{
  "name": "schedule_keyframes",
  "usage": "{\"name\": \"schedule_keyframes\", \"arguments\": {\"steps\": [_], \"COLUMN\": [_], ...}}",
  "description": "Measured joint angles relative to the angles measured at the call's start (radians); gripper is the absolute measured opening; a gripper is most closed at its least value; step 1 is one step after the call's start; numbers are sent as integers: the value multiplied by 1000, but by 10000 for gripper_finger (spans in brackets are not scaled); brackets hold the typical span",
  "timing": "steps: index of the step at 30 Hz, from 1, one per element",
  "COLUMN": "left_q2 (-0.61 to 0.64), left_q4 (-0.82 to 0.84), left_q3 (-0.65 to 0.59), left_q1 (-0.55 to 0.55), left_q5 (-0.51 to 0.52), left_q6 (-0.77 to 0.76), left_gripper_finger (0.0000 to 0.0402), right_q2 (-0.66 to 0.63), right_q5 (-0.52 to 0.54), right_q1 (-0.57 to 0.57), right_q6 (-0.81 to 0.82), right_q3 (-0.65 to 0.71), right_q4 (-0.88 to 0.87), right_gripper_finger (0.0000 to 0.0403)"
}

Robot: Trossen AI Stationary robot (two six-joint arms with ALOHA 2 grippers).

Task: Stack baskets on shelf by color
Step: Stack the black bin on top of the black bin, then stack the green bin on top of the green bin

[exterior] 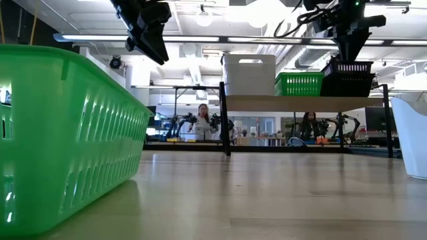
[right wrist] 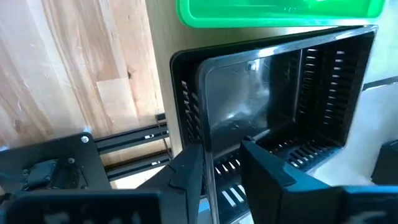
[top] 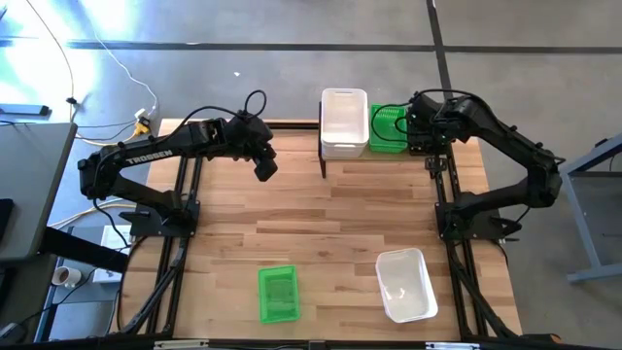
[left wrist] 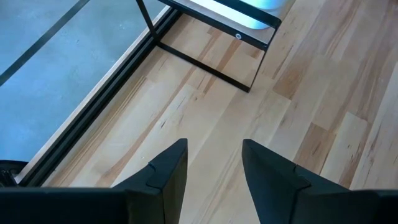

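On the shelf (exterior: pixel 300 103), a raised light-wood platform on black legs at the table's far edge, a white basket (top: pixel 344 122) sits at the left, a green basket (top: pixel 387 128) beside it and black baskets (exterior: pixel 347 79) at the right end, seemingly nested one inside another. The right gripper (right wrist: pixel 219 167) hangs over the black baskets, its fingers straddling the near wall of the top one, one inside and one outside; they stand slightly apart, and whether they pinch the wall cannot be told. The left gripper (left wrist: pixel 214 168) hovers over bare table left of the shelf, fingers parted with nothing between them. Nearer the front of the light-wood table (top: pixel 330 228), a second green basket (top: pixel 277 294) lies left of centre and a second white basket (top: pixel 405 284) well to its right. The table stands on a grey floor (top: pixel 243 58) with cables; in the room beyond, seen at table height, two people sit at benches under bright ceiling lights
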State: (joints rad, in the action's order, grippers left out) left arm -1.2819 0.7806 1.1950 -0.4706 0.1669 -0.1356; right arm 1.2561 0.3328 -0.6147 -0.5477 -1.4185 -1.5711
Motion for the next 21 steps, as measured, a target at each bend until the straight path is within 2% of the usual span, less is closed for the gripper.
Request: {"name": "schedule_keyframes", "arguments": {"steps": [5,13,21], "left_q2": [0,0,0], "left_q4": [0,0,1], "left_q3": [0,0,0], "left_q1": [0,0,0], "left_q5": [0,-16,-32], "left_q6": [0,1,17], "left_gripper_finger": [143,143,143], "right_q2": [0,-1,0], "right_q5": [-2,-23,-53], "right_q1": [0,0,-9], "right_q6": [59,148,201], "right_q3": [-19,-144,-109], "right_q4": [-1,1,0], "right_gripper_finger": [94,94,94]}}
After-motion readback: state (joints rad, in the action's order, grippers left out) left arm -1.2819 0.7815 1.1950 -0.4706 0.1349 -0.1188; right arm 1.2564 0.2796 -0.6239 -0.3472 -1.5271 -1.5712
